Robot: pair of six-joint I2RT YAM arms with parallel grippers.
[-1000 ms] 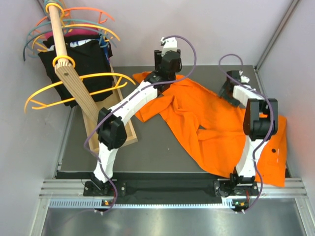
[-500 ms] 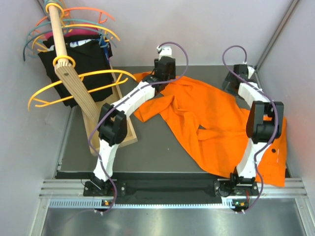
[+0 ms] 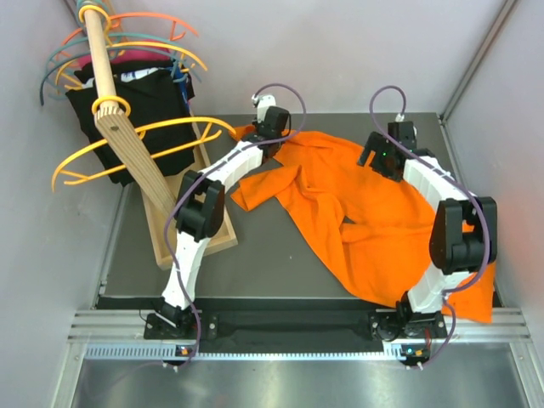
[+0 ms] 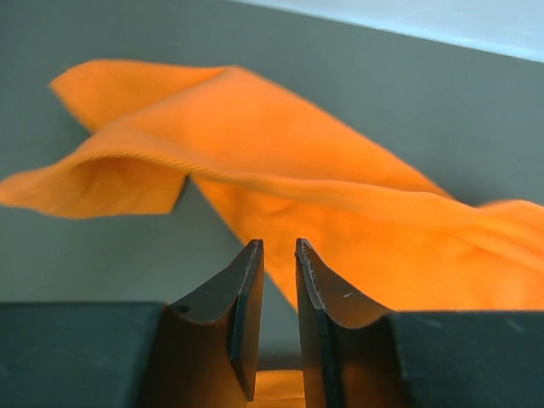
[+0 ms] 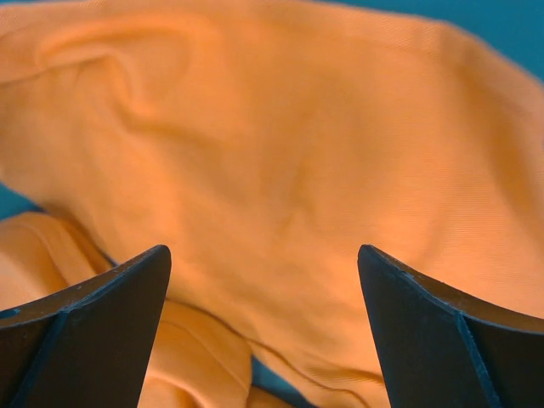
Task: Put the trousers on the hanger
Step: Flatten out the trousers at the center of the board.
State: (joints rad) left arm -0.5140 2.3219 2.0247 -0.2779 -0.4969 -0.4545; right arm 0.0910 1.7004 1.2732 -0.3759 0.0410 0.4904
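Observation:
The orange trousers (image 3: 365, 212) lie spread over the middle and right of the table, one leg running to the near right corner. My left gripper (image 3: 263, 136) is at their far left corner, close to the tip of the amber-yellow hanger (image 3: 153, 129) hanging on the wooden rod. In the left wrist view the gripper (image 4: 279, 245) is nearly shut, with orange cloth between the finger bases and a raised fold of the trousers (image 4: 280, 161) ahead. My right gripper (image 3: 374, 153) is wide open just above the trousers' far edge; the right wrist view (image 5: 263, 255) shows only orange cloth (image 5: 280, 144) below.
A slanted wooden rod (image 3: 115, 98) on a wooden base (image 3: 217, 234) stands at the left. It carries black garments (image 3: 144, 98) and coral and teal hangers (image 3: 127, 34). Grey walls close in the far side and the right.
My left gripper has moved down, and the trousers' far edge has stayed in place. My right gripper has swung left over the trousers.

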